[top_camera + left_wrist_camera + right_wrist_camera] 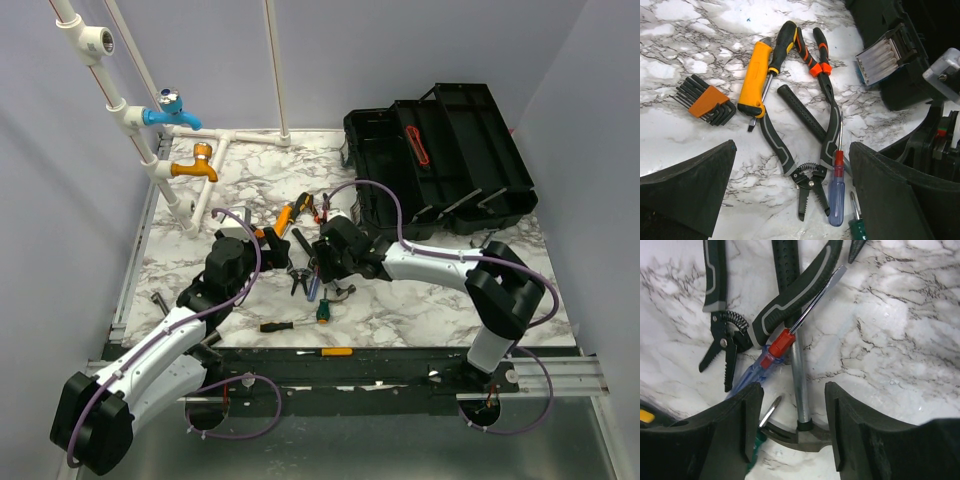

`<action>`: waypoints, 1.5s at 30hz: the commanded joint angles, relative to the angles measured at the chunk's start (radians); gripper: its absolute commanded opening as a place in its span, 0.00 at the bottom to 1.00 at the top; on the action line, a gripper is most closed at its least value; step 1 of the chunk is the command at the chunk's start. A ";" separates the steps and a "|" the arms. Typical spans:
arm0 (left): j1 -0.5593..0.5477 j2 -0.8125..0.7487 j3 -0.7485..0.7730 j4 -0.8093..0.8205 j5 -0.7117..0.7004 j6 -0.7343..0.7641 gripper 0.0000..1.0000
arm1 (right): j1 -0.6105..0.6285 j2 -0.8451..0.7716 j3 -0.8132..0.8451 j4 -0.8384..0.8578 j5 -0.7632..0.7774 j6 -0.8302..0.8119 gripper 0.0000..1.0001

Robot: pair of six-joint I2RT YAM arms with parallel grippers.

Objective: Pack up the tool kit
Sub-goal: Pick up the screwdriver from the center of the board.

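The black toolbox (440, 160) stands open at the back right. Hand tools lie in a heap mid-table. My right gripper (323, 278) hangs low over the heap, open. In the right wrist view it (792, 427) straddles the hammer's head (802, 436), with the steel shaft (796, 370) running up between the fingers (725, 430). A blue-handled screwdriver (762, 367) and spring wire strippers (725, 342) lie beside it. My left gripper (252, 242) is open and empty. Its wrist view (792, 195) shows the strippers (810, 182) and the blue screwdriver (836, 197).
A yellow knife (754, 80), orange hex-key set (707, 100), orange-black pliers (810, 55) and a bit holder (885, 60) lie further out. Two screwdrivers (278, 326) (335, 351) lie near the front edge. Blue (172, 110) and orange (195, 165) taps on white pipes stand back left.
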 commanded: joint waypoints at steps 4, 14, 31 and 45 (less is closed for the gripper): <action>0.003 -0.042 -0.003 -0.031 -0.056 -0.010 0.99 | 0.030 -0.079 -0.050 0.106 0.076 0.405 0.67; 0.003 -0.051 0.001 -0.028 -0.016 0.000 0.98 | 0.053 -0.110 -0.187 0.279 0.126 0.582 0.67; 0.003 -0.035 -0.010 0.030 0.074 0.014 0.98 | 0.054 0.073 -0.162 0.321 0.116 0.676 0.49; 0.002 -0.037 -0.022 0.070 0.149 0.034 0.99 | 0.053 -0.087 -0.129 0.239 0.234 0.463 0.03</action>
